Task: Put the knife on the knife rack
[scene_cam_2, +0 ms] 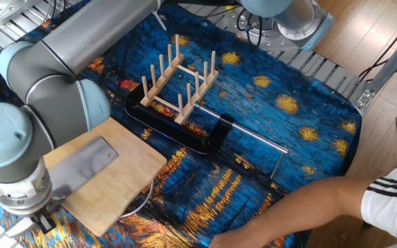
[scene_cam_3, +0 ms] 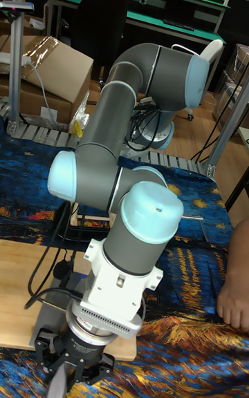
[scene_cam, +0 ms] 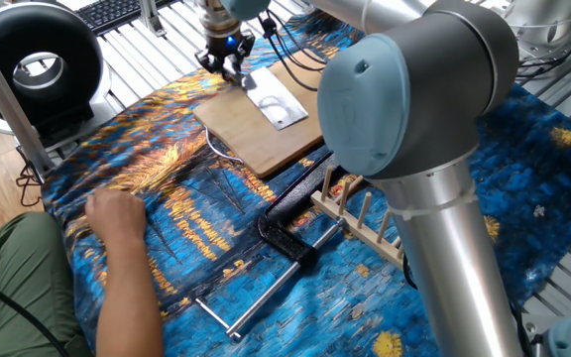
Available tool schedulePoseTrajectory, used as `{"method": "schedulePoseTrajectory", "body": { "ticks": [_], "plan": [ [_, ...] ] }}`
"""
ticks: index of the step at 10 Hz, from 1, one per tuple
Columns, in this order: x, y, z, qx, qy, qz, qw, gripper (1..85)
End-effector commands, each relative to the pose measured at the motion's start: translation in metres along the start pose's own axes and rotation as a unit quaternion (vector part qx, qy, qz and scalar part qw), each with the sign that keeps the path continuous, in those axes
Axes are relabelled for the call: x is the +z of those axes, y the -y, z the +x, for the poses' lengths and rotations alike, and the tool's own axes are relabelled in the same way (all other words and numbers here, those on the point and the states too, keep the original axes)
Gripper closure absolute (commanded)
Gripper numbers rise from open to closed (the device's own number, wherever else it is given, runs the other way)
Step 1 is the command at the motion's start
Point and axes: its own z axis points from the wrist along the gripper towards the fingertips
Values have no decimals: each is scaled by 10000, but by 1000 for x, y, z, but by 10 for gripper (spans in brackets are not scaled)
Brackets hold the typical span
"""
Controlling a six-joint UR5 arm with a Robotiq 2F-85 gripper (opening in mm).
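The knife (scene_cam: 274,100) lay nearly flat over the cutting board (scene_cam: 266,134), its broad grey blade (scene_cam_2: 81,169) stretching across the board's surface, with a small hole near the blade's far end. Its handle end sat at the board's edge, where the end effector (scene_cam: 228,61) was clamped on it, fingers closed around the handle from above. In the tall fixed view the end effector (scene_cam_3: 72,363) pointed straight down at the bottom of the picture, and the knife itself was mostly hidden beneath it.

The knife rack (scene_cam_2: 179,81) stood well apart from the knife, upright on the bench, its pegs bare. It rested just beside a black clamp (scene_cam_2: 205,138) with a thin metal bar (scene_cam_2: 243,138). A blue and gold patterned cloth (scene_cam_2: 288,103) covered the bench. A person's hand (scene_cam: 117,213) rested on the cloth at the near edge.
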Motion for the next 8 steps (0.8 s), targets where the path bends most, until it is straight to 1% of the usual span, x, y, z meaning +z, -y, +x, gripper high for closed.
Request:
{"method": "schedulePoseTrajectory", "body": {
  "ticks": [1, 2, 4, 6, 8],
  "plan": [
    [-9, 10, 1, 24, -106, 48, 9999, 667],
    [-13, 15, 2, -27, -181, 103, 9998, 680],
    [-25, 16, 8, 42, -353, -6, 9994, 733],
    [-30, 18, 11, 126, -462, -33, 9988, 833],
    [-36, 14, 17, 135, -591, -152, 9980, 847]
  ]
}}
